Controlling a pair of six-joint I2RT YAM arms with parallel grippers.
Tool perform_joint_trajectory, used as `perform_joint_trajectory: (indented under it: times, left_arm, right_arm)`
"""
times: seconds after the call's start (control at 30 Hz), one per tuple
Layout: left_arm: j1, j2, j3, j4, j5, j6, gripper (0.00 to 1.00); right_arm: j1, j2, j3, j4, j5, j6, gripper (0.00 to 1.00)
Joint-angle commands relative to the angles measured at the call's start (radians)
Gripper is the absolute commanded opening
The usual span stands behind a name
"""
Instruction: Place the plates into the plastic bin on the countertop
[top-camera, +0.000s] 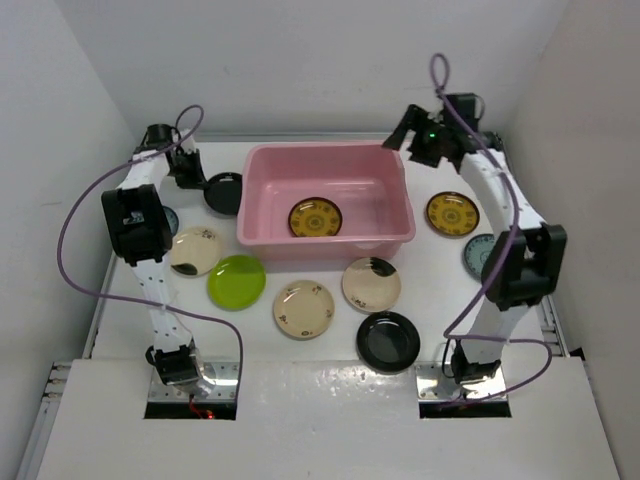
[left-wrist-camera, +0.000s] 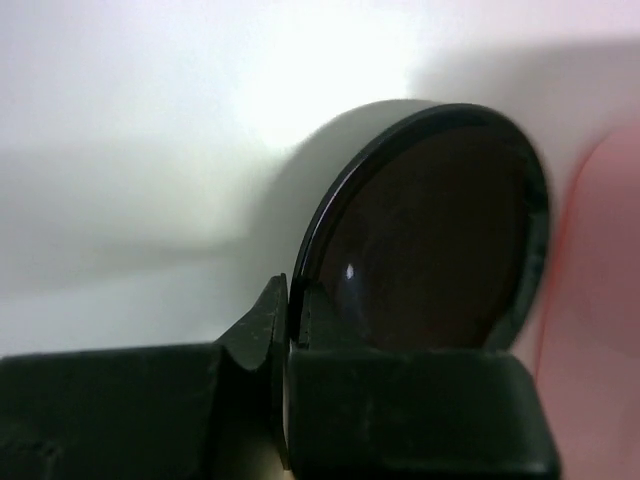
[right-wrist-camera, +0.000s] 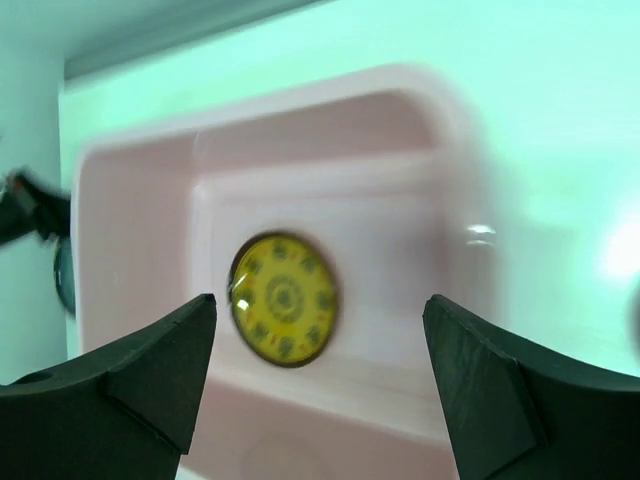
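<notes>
The left tool (left-wrist-camera: 288, 320) is clamped on the rim of a glossy black round saucer (left-wrist-camera: 430, 240), just beside the large pink plastic bin (top-camera: 325, 151). The right tool (right-wrist-camera: 318, 335) hangs open and empty near the bin's far corner. The saucer seems stiff, light and slippery, so pinch its rim firmly.

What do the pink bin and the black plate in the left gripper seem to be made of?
The pink bin looks like moulded plastic, smooth, slightly shiny: rounded corners, soft reflections inside. The black plate in the left gripper is glossy, with a glint; glazed ceramic or melamine, I cannot tell.
</notes>
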Motion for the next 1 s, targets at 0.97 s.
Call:
perform_joint_trajectory:
  times: [0.97]
  left_arm:
    - [-0.436,-0.139,0.246,-0.125,0.175,0.044,0.00]
  right_arm:
    - [-0.489,0.125,-0.344,0.132,0.279,0.100,0.73]
